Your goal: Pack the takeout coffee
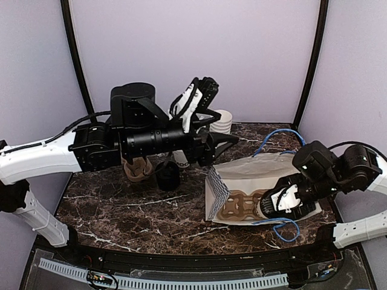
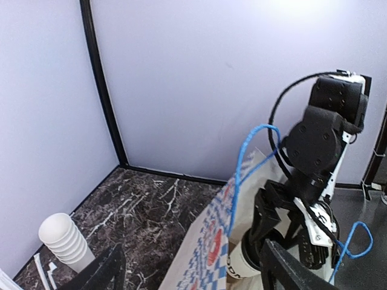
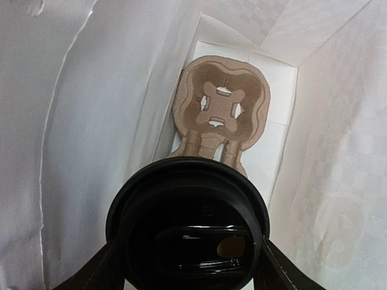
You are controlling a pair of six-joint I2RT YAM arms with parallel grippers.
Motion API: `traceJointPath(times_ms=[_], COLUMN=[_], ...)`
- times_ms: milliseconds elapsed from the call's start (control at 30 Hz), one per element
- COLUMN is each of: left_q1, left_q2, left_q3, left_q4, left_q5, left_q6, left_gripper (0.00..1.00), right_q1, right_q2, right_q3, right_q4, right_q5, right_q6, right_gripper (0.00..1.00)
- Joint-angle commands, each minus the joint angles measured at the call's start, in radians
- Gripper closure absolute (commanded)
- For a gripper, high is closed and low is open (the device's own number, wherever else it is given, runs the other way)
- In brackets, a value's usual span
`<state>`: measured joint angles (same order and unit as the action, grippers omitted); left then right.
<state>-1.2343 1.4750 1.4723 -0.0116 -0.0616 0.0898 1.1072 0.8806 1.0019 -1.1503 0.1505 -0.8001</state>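
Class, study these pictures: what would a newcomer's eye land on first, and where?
A white paper bag stands upright at the right of the table, and the right pincer reaches into its mouth holding a coffee cup with a black lid. A brown cup carrier sits deep inside the bag. The left pincer hangs open over the table's middle.

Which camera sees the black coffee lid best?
The right wrist view: the black lid sits big and face-on, inside the bag. The left wrist view shows only the cup, side-on; the top view leaves it unclear.
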Motion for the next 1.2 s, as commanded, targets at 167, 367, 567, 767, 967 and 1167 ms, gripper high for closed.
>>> traceJointPath(times_ms=[167,367,567,767,967,1167], left_q1=[0.183,0.237,0.239,0.239,0.239,0.239], left_q2=[-0.016,0.022,0.091,0.152,0.173,0.195], left_q3=[-0.113,-0.188,-0.222,-0.238,-0.242,-0.229], left_q4=[0.090,0.132,0.136,0.149,0.176,0.200], left_q5=[-0.020,0.111,0.245,0.327,0.392,0.505], left_q6=[-0.114,-0.118,-0.114,-0.144,-0.163,-0.164], left_gripper=[0.20,0.20,0.21,0.24,0.25,0.28], right_q1=[0.084,0.157,0.163,0.161,0.163,0.162], right_q2=[-0.005,-0.008,-0.004,0.010,-0.067,-0.082], right_q3=[-0.080,-0.102,-0.104,-0.069,-0.077,-0.088], right_q4=[-0.031,-0.021,0.057,0.103,0.112,0.148], right_q5=[-0.002,0.063,0.119,0.176,0.209,0.302], right_q6=[0.000,-0.009,0.016,0.006,-0.028,-0.017], right_gripper=[0.43,0.45,0.46,0.48,0.47,0.48])
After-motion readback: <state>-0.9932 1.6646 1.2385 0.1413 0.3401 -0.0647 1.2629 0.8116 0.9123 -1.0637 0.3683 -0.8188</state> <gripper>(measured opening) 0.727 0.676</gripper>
